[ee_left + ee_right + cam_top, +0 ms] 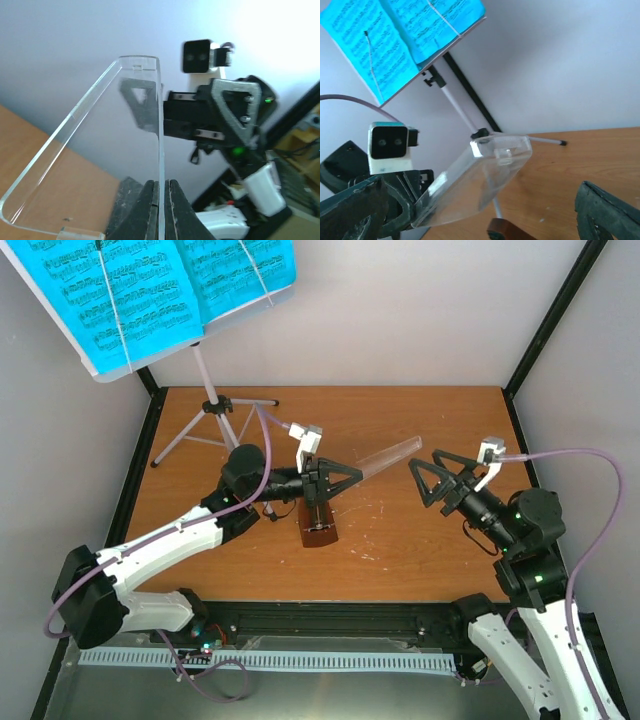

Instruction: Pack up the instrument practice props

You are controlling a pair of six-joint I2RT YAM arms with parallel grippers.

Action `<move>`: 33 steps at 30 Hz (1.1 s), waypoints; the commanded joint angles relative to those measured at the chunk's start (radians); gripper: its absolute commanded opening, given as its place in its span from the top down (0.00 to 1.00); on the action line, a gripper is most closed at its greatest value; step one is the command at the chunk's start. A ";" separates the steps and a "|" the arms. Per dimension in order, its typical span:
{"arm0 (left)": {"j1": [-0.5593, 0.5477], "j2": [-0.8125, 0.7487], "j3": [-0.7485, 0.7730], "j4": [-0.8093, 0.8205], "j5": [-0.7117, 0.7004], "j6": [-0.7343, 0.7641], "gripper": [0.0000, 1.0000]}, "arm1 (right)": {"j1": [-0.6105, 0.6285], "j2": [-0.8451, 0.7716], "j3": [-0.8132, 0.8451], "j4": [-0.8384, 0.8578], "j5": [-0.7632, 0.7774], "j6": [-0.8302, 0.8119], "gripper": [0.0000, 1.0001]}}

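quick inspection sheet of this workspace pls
surface: wooden table, pale scuffs near the middle
job's things: brown metronome upright on the table, front uncovered; clear front cover off it, held in the air; cyan sheet-music pages open on the music stand, which stands at the far left corner
clutter: nothing seen
grippers: left gripper shut on the cover's edge; right gripper open, empty, facing the cover's free end
cables: purple cable looping along each arm, clear of the props
surroundings: white walls, black frame posts
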 commanded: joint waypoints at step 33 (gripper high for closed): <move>0.012 0.016 -0.017 0.293 0.125 -0.295 0.99 | 0.193 0.138 -0.152 0.498 -0.017 0.260 0.46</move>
